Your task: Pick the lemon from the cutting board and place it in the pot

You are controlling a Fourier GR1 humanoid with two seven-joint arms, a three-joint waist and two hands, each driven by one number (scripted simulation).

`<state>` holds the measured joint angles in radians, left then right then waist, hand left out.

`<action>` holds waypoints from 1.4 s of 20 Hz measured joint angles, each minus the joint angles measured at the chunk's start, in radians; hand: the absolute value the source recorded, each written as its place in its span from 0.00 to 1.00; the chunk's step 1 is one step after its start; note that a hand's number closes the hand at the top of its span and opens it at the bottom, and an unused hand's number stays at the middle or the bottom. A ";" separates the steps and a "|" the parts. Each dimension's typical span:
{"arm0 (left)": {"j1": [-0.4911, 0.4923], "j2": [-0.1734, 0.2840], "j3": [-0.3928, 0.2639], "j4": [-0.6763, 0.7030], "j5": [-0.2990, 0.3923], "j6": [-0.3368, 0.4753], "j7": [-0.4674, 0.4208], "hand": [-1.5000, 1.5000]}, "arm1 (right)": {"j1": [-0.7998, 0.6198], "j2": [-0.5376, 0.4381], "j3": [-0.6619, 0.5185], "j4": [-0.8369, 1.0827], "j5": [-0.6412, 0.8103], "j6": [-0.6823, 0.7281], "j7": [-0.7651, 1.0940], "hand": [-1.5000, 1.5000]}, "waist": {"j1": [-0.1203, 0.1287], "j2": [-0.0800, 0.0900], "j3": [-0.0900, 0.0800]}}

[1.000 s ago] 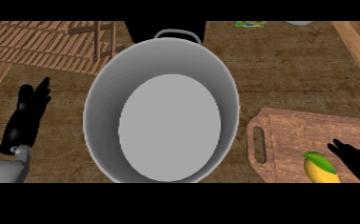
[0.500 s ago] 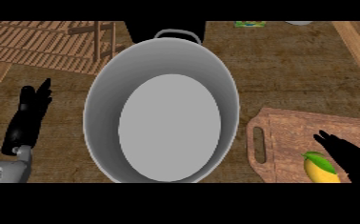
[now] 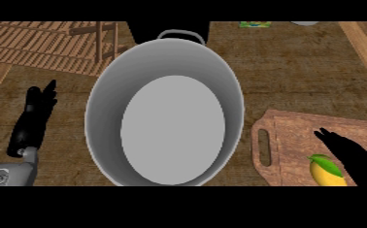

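- at your far left, the left hand (image 3: pixel 32 118) rests above the wooden counter (image 3: pixel 301 72), fingers straight and pointing up the view, holding nothing.
- behind it, toward the upper left, you see a slatted wooden rack (image 3: pixel 50 45).
- in the middle stands the big grey pot (image 3: pixel 108 91), its handle at the far rim; you can see straight down to its pale bottom.
- just right of the pot lies the cutting board (image 3: pixel 287 130), its slot handle facing the pot.
- the lemon (image 3: pixel 326 171), yellow with a green leaf, sits on the board's near right part.
- your right hand (image 3: pixel 347 152) hovers over the board, fingers stretched out and uncurled, right beside the lemon; you cannot tell whether it touches it.
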<state>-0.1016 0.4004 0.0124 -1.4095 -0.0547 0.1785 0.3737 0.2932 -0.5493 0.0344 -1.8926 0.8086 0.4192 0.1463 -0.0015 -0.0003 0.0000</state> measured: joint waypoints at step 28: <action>0.008 -0.078 0.102 -0.020 -0.098 -0.085 -0.006 0.50 | -0.073 0.135 -0.026 0.219 0.220 -0.175 -0.246 1.00 | -0.001 -0.002 -0.003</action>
<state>-0.0938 0.3227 0.1148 -1.4293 -0.1526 0.0930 0.3678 0.2199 -0.4142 0.0085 -1.6731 1.0286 0.2439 -0.0997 -0.0027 -0.0020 -0.0026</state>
